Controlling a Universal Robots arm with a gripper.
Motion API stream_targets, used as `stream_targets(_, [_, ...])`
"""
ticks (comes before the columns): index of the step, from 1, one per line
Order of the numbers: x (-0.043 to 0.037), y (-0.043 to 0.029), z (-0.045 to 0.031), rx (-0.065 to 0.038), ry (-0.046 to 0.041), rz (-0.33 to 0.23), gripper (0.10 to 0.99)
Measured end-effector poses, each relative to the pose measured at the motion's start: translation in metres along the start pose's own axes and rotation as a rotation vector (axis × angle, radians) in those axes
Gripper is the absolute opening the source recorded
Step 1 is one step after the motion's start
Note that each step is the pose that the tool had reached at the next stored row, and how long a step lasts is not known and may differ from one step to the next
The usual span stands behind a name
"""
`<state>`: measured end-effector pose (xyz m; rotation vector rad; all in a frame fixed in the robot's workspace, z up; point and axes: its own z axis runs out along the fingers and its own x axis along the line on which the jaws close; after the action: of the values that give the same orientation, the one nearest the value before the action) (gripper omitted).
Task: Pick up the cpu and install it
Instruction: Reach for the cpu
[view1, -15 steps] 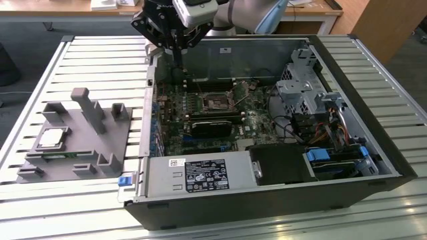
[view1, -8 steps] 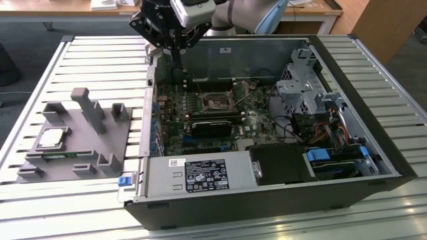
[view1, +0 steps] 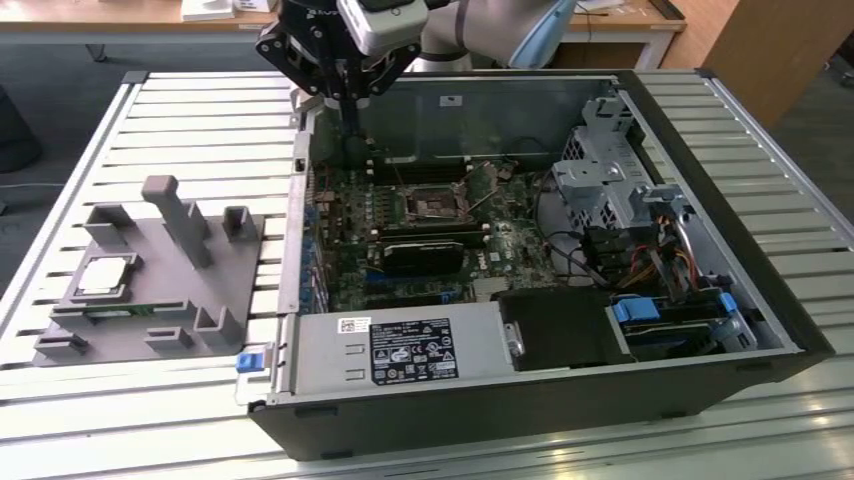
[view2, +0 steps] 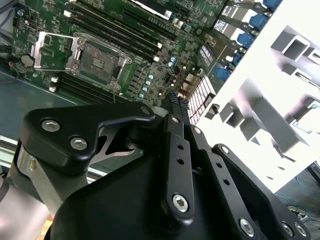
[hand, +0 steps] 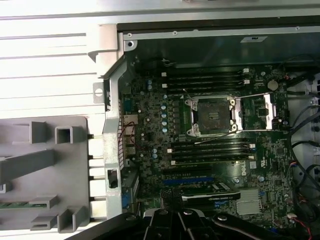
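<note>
The cpu (view1: 106, 276), a small silvery square chip, lies flat on the grey holder (view1: 200, 290) on the exterior view's left, outside the computer case. My gripper (view1: 350, 128) hangs over the case's back left corner, well away from the cpu, its fingers together with nothing between them. The fingertips (view2: 175, 99) meet above the motherboard's edge in the second wrist view. The cpu socket (view1: 434, 207) on the motherboard stands open and bare, its metal frame swung aside, in both wrist views (view2: 97, 57) (hand: 212, 115).
The open computer case (view1: 534, 420) lies on a slatted white table (view1: 200, 120). Inside are a black heatsink block (view1: 424, 252), drive cages and cables (view1: 627, 210), and a power supply (view1: 400, 350). A green memory stick (hand: 15, 205) rests in the grey holder.
</note>
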<state>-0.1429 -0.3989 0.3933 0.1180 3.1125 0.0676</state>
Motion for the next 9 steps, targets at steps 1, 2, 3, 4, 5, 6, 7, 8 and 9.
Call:
stream_targets(1, [0.0002, 0.0000, 0.0000, 0.000, 0.0000, 0.000, 0.106])
stream_targets(2, [0.0005, 0.0000, 0.0000, 0.000, 0.0000, 0.000, 0.106])
stream_targets(3, [0.0008, -0.0001, 0.0000, 0.000, 0.0000, 0.000, 0.106])
stream_targets(4, [0.0011, -0.0001, 0.0000, 0.000, 0.0000, 0.000, 0.106])
stream_targets(5, [0.0014, -0.0001, -0.0001, 0.000, 0.0001, 0.000, 0.106])
stream_targets(6, [0.0016, -0.0001, -0.0001, 0.000, 0.0000, 0.000, 0.106])
stream_targets(7, [0.0019, -0.0001, 0.0000, 0.000, 0.0000, 0.000, 0.106])
stream_targets(8, [0.0022, -0.0002, 0.0000, 0.000, 0.0000, 0.000, 0.106])
stream_targets(9, [0.0026, -0.0002, -0.0001, 0.000, 0.0000, 0.000, 0.106])
